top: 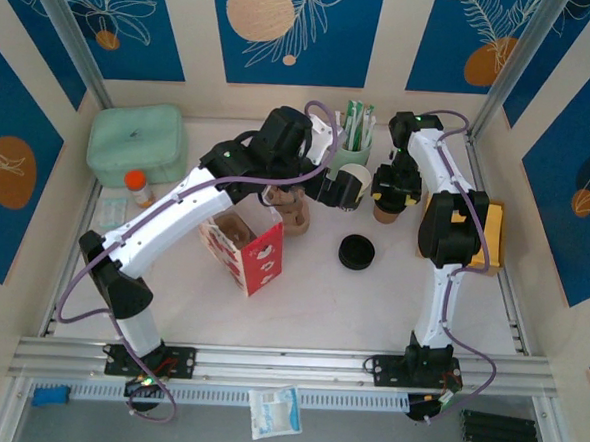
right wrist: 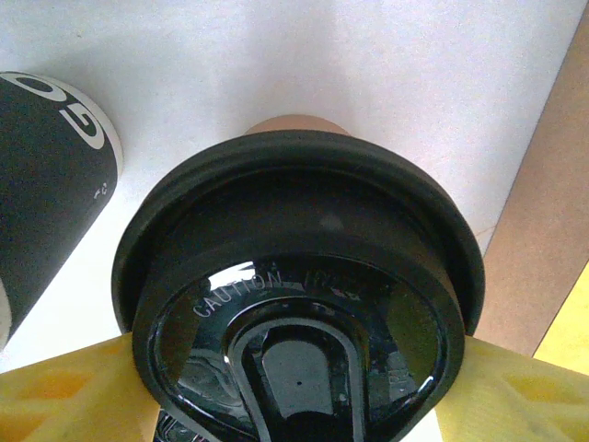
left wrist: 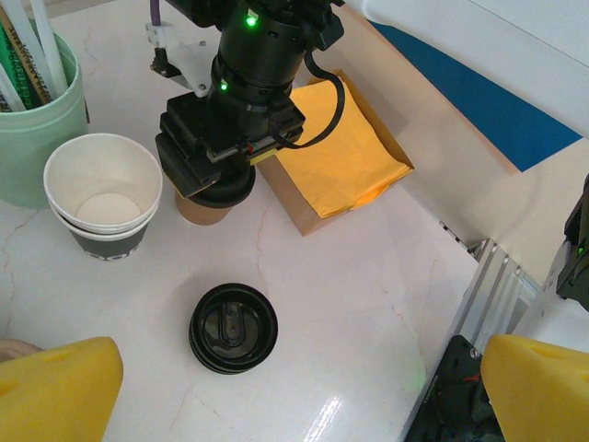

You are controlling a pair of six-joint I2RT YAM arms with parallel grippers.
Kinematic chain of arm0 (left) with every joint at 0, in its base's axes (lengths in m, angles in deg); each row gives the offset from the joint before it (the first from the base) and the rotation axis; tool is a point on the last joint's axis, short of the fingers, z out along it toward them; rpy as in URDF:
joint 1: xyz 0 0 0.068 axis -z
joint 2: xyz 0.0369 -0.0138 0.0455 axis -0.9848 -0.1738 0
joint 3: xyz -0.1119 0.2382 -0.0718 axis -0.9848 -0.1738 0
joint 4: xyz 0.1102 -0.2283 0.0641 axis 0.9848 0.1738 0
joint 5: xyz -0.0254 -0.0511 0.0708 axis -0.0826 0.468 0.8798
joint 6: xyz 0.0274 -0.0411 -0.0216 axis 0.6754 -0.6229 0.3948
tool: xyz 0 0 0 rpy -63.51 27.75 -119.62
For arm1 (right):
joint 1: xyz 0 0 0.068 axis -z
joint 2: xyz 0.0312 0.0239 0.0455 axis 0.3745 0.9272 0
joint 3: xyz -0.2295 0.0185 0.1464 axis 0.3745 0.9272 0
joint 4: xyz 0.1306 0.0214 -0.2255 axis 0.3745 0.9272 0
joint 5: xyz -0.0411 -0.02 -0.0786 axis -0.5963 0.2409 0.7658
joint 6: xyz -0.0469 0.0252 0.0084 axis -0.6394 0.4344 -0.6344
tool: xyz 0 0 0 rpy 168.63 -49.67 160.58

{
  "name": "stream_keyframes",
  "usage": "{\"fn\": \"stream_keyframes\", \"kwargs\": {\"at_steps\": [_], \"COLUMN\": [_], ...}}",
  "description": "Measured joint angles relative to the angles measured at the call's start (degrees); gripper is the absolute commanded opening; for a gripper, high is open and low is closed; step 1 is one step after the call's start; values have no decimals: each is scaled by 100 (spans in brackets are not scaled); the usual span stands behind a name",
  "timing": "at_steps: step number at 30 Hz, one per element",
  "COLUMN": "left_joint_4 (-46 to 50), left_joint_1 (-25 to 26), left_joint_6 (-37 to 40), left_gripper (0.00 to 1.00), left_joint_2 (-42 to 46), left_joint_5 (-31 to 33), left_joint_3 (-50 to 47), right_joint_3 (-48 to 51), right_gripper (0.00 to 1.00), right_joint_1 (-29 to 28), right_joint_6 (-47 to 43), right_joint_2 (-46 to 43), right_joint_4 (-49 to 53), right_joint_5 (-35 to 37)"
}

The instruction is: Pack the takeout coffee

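The takeout coffee (left wrist: 204,210) is a tan paper cup standing on the white table beside the cardboard tray. My right gripper (top: 395,187) hangs directly over it, hiding most of the cup (top: 386,214) from above. In the right wrist view the round black lid (right wrist: 294,304) sits on the tan cup (right wrist: 294,124), and the yellow fingers (right wrist: 64,391) press against both sides of the lid. My left gripper (left wrist: 304,396) hovers open above the table, its yellow pads far apart with nothing between them, and stands left of the cup (top: 337,191).
Stacked black-sided cups (left wrist: 101,198) stand left of the coffee, in front of a mint-green cup of sticks (left wrist: 32,138). A stack of spare black lids (left wrist: 233,327) lies nearer. The cardboard tray with yellow paper (left wrist: 340,152) is on the right. A red-and-white bag (top: 248,248) stands at centre left.
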State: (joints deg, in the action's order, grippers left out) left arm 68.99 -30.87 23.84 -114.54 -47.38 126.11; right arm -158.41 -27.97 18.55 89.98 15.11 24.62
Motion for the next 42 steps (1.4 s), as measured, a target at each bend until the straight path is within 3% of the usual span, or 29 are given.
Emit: {"fn": "stream_keyframes", "kwargs": {"at_steps": [29, 42], "left_joint_4": [4, 7], "left_joint_1": [96, 142], "left_joint_6": [-2, -2], "left_gripper": [99, 99], "left_joint_2": [-120, -157], "left_joint_5": [2, 2], "left_joint_3": [201, 286], "right_joint_3": [426, 424], "right_gripper": [67, 77], "right_joint_1": [4, 11], "right_joint_6": [-24, -42], "right_joint_2": [-286, -286], "right_joint_4": [-380, -380], "right_joint_5": [0, -7]}}
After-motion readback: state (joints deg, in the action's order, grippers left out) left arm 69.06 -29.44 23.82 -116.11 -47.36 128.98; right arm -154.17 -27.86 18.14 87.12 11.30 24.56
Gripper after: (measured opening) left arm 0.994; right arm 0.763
